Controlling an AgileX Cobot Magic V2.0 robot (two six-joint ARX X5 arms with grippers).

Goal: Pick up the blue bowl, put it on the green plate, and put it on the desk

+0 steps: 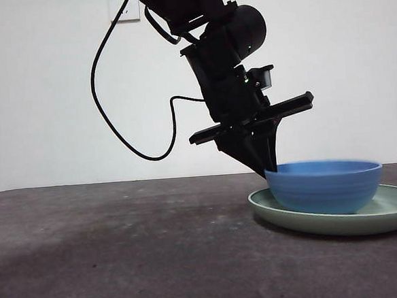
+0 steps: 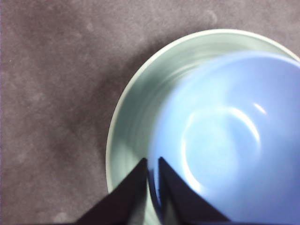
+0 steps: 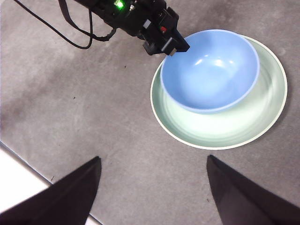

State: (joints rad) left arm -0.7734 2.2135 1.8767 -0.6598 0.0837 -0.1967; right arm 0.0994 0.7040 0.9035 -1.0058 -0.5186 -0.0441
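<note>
Jaws of the left gripper (image 2: 152,176) closed on the rim of the blue bowl (image 2: 229,136), 1 black fingertip outside the wall and 1 inside, only the thin blue edge between them. Seen in the front view as a big dark arm leaning down from the top of the frame, its gripper (image 1: 271,166) meeting the bowl (image 1: 324,186) at the rim on the side farther from the plate's open stretch. Trailed a black cable (image 1: 118,127) in a loose loop behind, with a small green light showing on the housing.

Jaws of the right gripper (image 3: 152,187) spread wide apart, clasping nothing, hung over bare desk (image 3: 70,108) and well apart from the crockery.

Sat inside the green plate (image 1: 394,212), that bowl, though off-centre: pushed toward the edge where the left gripper (image 3: 176,47) gripped it, leaving a broad crescent of mint-green plate (image 3: 234,126) uncovered on the opposite side of the bowl (image 3: 211,70). Looked slightly blurred along the rim in the front view, and slightly tilted in the right wrist view; could not tell whether the base rested fully on the plate (image 2: 136,122) or hovered just off it.

Lay flat on the dark, mottled desk (image 1: 124,250), the plate, toward 1 side of the front view. Showed an empty, glossy interior with 2 pale highlights in the bowl.
</note>
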